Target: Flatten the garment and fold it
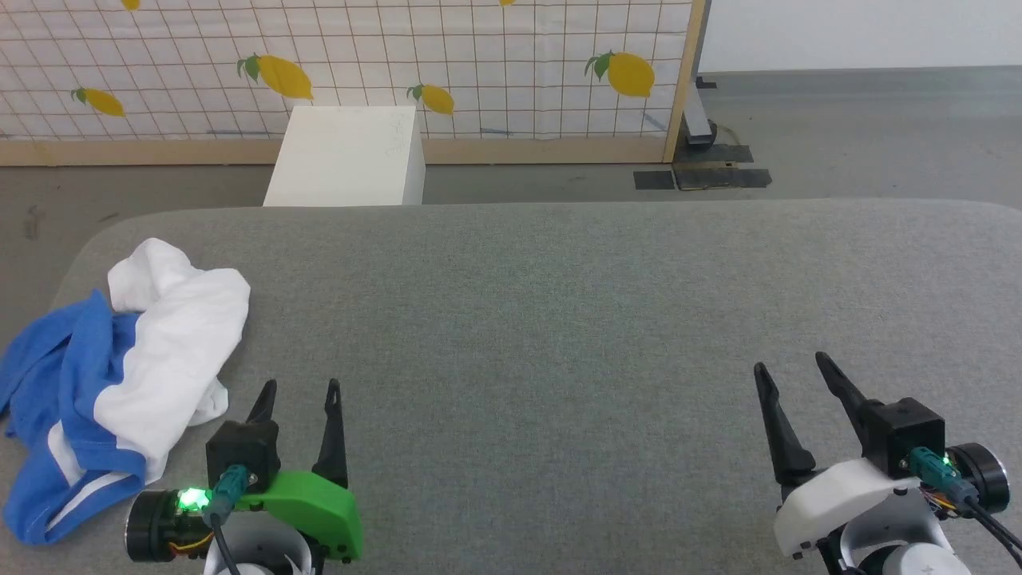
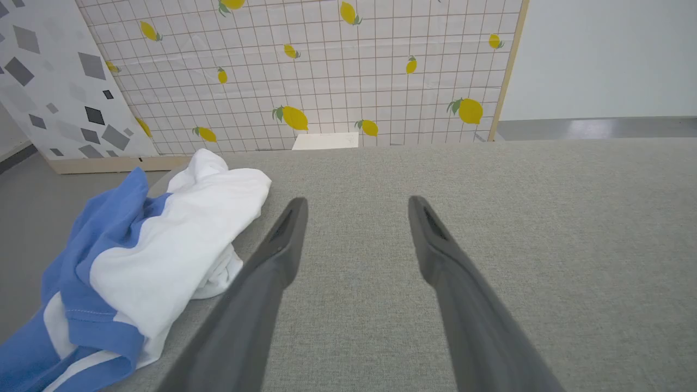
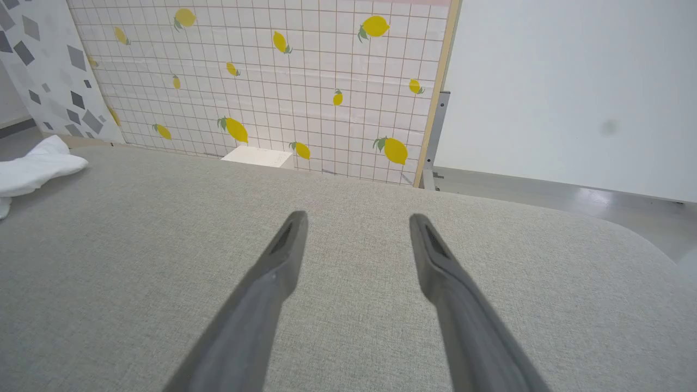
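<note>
Royal blue and white, the garment (image 1: 136,367) is seen bunched in a rumpled heap at the grey table's (image 1: 559,319) left edge, lower left of the frame. The left gripper (image 1: 302,389), just beside it, and the right gripper (image 1: 790,361), lower right, are spread wide and empty.

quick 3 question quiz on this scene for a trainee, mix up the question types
1. True or false: the garment lies spread flat on the grey table.
2. Which is nearer the garment: A, the left tool, or B, the right tool?
3. Fill in: both tools are ___ and hold nothing.
Key: 1 false, it is crumpled at the table's left edge; 2 A; 3 open.
</note>
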{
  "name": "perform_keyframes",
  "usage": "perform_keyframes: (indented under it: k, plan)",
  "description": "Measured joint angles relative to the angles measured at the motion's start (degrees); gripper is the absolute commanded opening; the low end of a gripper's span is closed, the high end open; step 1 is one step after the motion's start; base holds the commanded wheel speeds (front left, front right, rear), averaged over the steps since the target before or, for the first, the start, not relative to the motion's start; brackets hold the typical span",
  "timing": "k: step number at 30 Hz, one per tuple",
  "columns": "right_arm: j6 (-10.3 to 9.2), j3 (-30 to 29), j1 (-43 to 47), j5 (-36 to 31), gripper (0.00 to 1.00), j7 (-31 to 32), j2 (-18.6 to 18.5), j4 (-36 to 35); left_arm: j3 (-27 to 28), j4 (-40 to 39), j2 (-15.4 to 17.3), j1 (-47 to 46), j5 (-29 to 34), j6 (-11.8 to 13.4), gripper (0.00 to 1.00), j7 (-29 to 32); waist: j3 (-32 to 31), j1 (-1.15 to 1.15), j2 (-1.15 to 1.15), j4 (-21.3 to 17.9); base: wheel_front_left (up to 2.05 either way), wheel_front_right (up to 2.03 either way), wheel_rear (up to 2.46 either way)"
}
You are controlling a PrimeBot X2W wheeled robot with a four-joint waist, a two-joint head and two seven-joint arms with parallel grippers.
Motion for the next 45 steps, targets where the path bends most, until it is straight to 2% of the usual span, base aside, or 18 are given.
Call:
perform_keyframes:
  k: [16, 45]
  plan:
    - [0.00, -0.48, -0.01, 0.18, 1.00, -1.09, 0.00, 0.45, -0.96, 1.93, 0.07, -0.06, -0.99, 1.05, 1.00, -1.78, -0.16, 0.00, 0.00, 2.60, 0.00, 0.00, 0.00]
    - [0.00, -0.70, -0.54, 0.62, 1.00, -3.27, 0.01, 1.55, -1.51, 3.85, 1.07, -0.57, -4.30, 3.60, 1.00, -5.28, 0.05, 0.00, 0.00, 14.38, 0.00, 0.00, 0.00]
